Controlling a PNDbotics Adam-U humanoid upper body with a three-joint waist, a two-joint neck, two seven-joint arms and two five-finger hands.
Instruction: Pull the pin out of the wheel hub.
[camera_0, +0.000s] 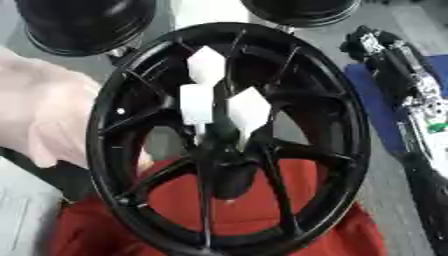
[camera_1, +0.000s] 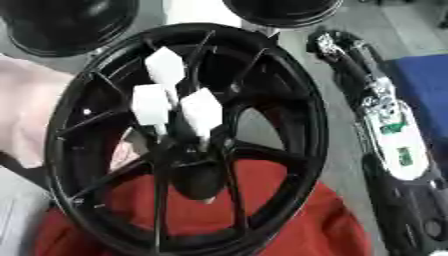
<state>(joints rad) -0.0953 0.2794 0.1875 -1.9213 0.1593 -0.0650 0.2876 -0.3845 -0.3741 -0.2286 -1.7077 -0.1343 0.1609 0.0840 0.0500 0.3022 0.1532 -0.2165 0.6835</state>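
On the red cloth (camera_0: 262, 215), the wheel hub (camera_0: 227, 140) holds white pins (camera_0: 197, 102) (right hand's (camera_1: 337, 42) fingers unreadable).

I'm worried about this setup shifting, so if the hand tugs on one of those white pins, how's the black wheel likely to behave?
The wheel looks rigid and probably heavy, so it shouldn't flex. It sits tilted on soft red cloth, so it may rock or slide a little. The white pins stand near the centre, so a straight pull seems unlikely to tip it.

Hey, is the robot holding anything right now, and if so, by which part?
Nothing that I can see. The right hand lies beside the wheel, clear of the white pins in its hub.
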